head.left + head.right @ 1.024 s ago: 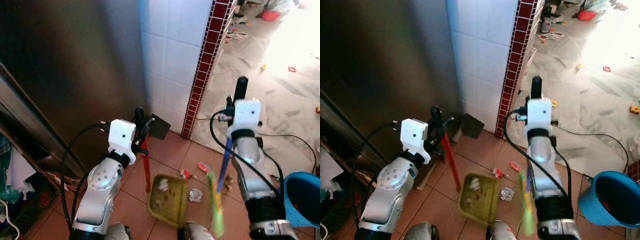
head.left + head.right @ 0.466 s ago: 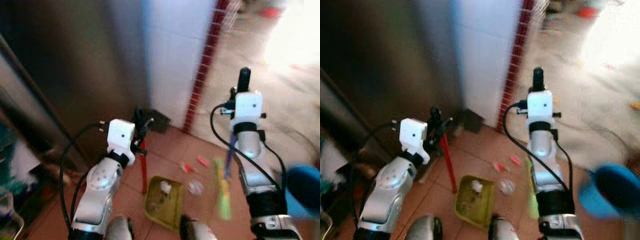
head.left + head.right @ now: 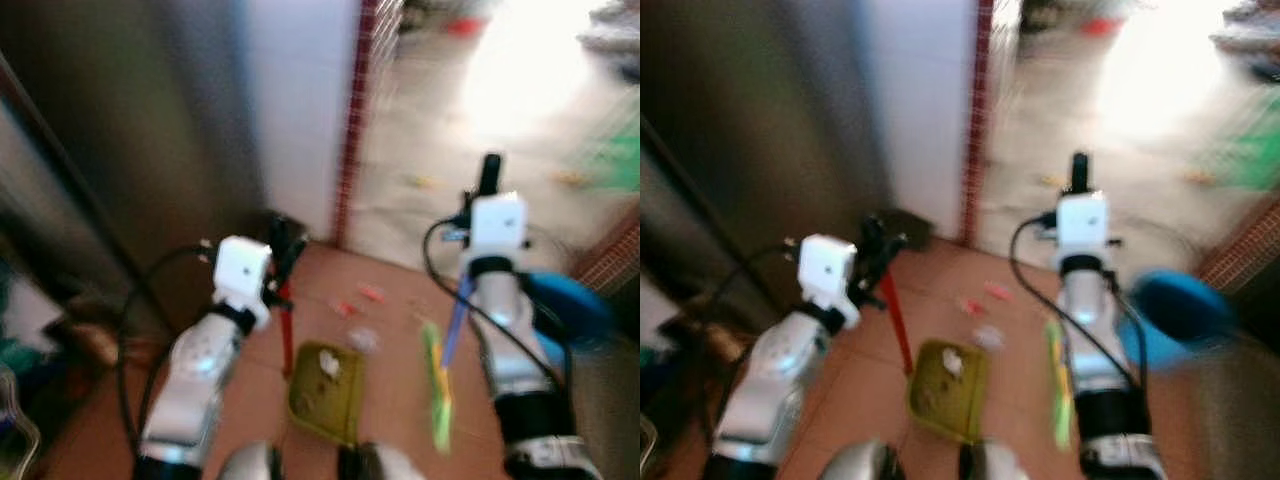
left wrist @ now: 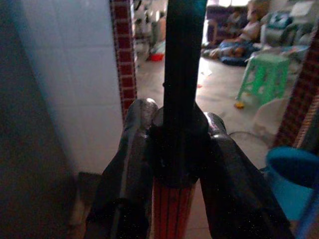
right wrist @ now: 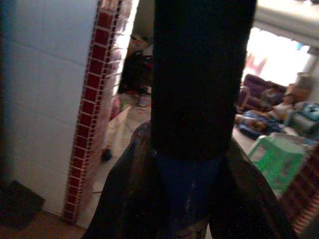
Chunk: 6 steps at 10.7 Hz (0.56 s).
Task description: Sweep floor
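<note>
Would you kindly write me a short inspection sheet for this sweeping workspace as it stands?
Surface: terracotta tile floor, pale floor beyond; head views blurred.
Job's things: green dustpan on the floor with scraps in it, on a red handle; broom with green bristles and blue shaft.
Clutter: small litter on the tiles ahead of the dustpan.
End effectors: left end effector shut on the dustpan handle; right end effector shut on the broom shaft.
Cables: black cables looping along both arms.
Surroundings: white tiled wall with red brick edge, blue bucket, green stool.
</note>
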Tool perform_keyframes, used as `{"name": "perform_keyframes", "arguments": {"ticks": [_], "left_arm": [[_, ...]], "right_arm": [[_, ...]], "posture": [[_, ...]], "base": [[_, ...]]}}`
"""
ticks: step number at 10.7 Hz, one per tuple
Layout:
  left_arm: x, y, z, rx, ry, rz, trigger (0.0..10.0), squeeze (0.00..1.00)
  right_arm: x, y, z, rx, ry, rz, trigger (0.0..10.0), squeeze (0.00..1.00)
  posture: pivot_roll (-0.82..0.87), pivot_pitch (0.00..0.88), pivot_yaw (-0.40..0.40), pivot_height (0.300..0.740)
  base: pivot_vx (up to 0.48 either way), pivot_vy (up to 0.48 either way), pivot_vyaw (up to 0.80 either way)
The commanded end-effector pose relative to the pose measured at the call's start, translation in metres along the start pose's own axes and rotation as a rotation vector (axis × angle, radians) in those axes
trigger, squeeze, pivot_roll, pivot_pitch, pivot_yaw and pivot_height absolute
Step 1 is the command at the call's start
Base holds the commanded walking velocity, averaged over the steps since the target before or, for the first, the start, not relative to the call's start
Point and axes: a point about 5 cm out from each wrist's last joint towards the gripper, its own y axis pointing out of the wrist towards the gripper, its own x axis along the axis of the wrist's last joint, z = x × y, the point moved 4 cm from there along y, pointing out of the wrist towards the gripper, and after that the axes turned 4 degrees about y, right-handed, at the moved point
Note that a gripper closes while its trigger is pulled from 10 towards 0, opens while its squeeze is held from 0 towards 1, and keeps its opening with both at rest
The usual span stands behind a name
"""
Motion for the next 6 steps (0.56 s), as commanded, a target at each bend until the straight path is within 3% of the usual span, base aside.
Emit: {"name": "perform_keyframes", "arguments": {"ticks": [1, 4, 6], "left_arm": [[0.010, 0.003, 0.001, -0.012, 0.007, -0.041, 10.0, 0.00], [0.008, -0.007, 0.022, 0.036, -0.003, 0.014, 10.0, 0.00], [0.002, -0.008, 0.026, 0.031, -0.081, 0.036, 10.0, 0.00]], "right_arm": [[0.006, 0.002, -0.005, 0.001, -0.028, -0.029, 10.0, 0.00], [-0.004, 0.009, -0.022, 0.017, -0.012, 0.053, 10.0, 0.00], [-0.003, 0.009, -0.014, 0.123, -0.022, 0.080, 10.0, 0.00]], "posture": [[0.02, 0.000, -0.018, 0.740], [0.01, 0.000, -0.042, 0.740], [-0.01, 0.000, -0.056, 0.740]], "base": [[0.000, 0.000, 0.00], [0.000, 0.000, 0.00], [0.000, 0.000, 0.00]]}}
